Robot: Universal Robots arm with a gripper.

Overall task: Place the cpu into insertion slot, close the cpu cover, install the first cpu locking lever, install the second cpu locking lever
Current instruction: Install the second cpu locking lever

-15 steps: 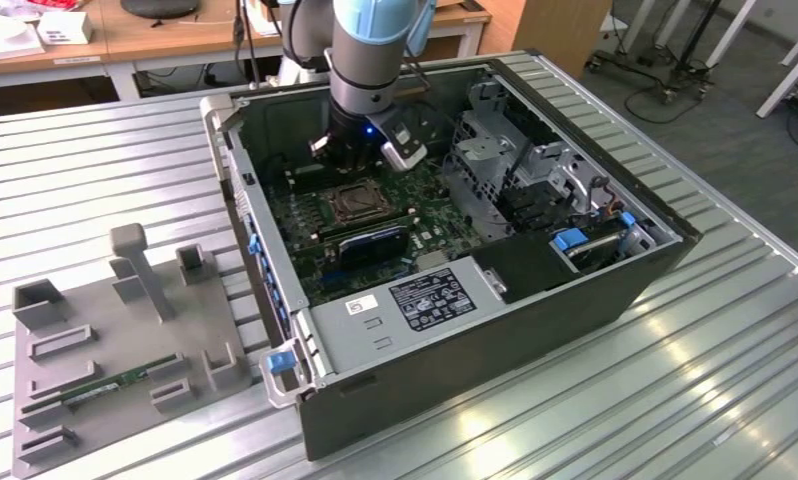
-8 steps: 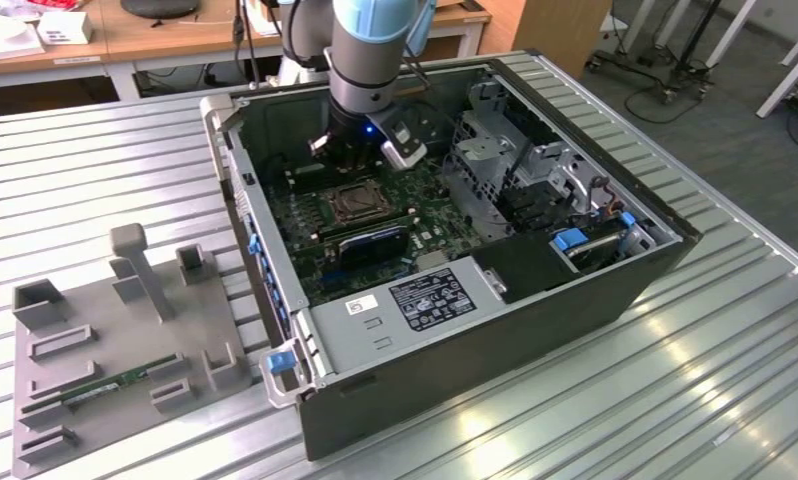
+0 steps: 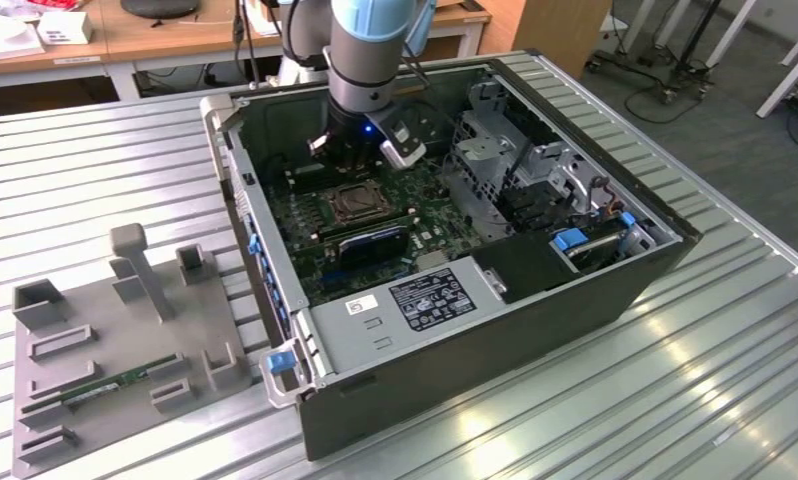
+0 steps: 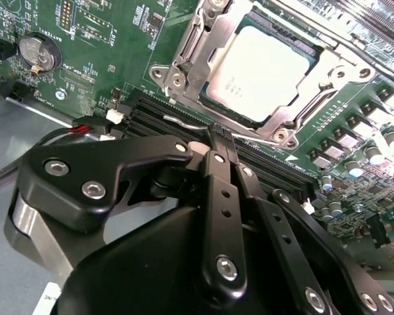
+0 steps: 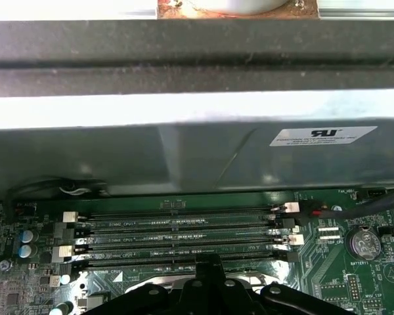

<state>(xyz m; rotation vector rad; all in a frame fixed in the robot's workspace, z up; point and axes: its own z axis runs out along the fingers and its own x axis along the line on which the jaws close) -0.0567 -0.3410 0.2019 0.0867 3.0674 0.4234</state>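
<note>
The claw [image 4: 222,134] is inside the open computer case [image 3: 533,300], just above the long black memory slots [image 5: 177,236]. Its two fingers are pressed together with nothing between them. Right beside it, the cpu [image 4: 266,69] lies flat in the insertion slot [image 4: 184,62], and the cpu cover [image 4: 328,65] frames it on the green board [image 4: 105,39]
</note>
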